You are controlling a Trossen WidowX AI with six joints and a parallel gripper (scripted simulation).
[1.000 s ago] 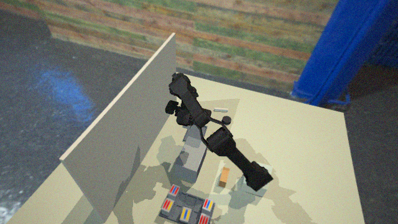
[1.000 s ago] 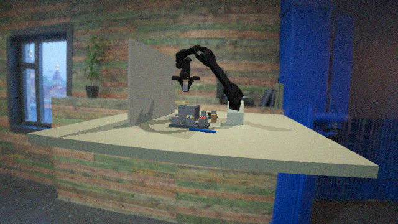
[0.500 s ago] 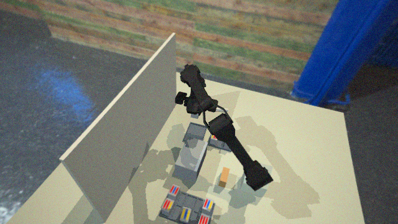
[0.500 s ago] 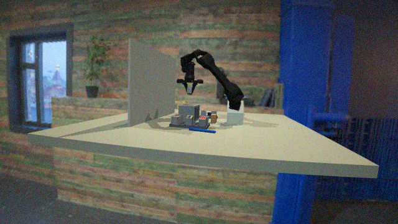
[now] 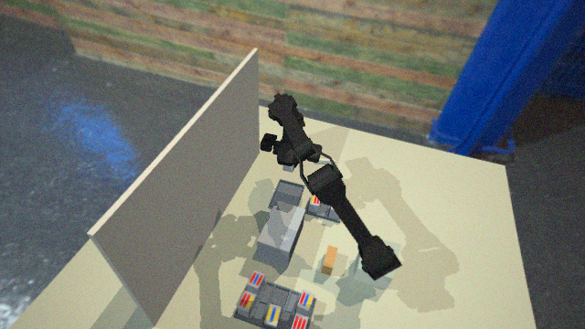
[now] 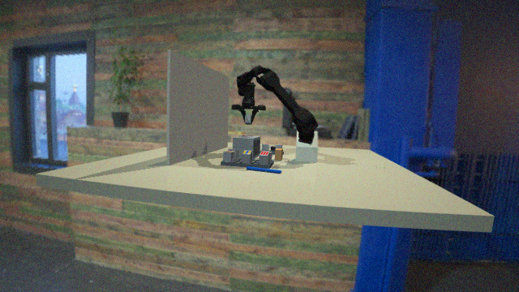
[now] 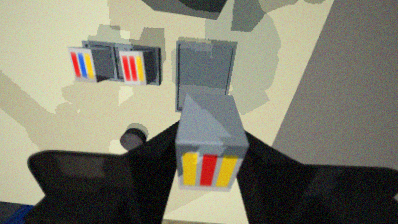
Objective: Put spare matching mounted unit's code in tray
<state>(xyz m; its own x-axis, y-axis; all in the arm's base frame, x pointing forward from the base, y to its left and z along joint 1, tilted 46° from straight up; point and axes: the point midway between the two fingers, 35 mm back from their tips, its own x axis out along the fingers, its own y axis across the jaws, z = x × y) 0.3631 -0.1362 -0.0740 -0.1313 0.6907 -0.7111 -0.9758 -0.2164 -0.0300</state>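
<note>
My gripper (image 5: 288,164) (image 6: 248,121) (image 7: 206,126) is shut on a grey spare block (image 6: 248,116) (image 7: 212,120) whose label shows yellow, red and yellow stripes. It holds the block high above the table, beyond the shallow grey tray (image 5: 288,193) (image 7: 202,65), which is empty. A large grey box (image 5: 275,228) (image 6: 246,144) stands next to the tray; no printed code shows on its visible sides. A dark rack (image 5: 278,296) (image 6: 228,164) holds several striped grey blocks and has empty slots.
A small rack (image 7: 159,70) beside the tray holds two striped blocks. An orange block (image 5: 329,260) (image 6: 279,153) stands near the arm's base. A black puck (image 7: 133,138) is near the gripper. A tall grey panel (image 5: 183,192) (image 6: 195,113) (image 7: 350,85) borders one side. A blue stick (image 6: 263,169) lies in front.
</note>
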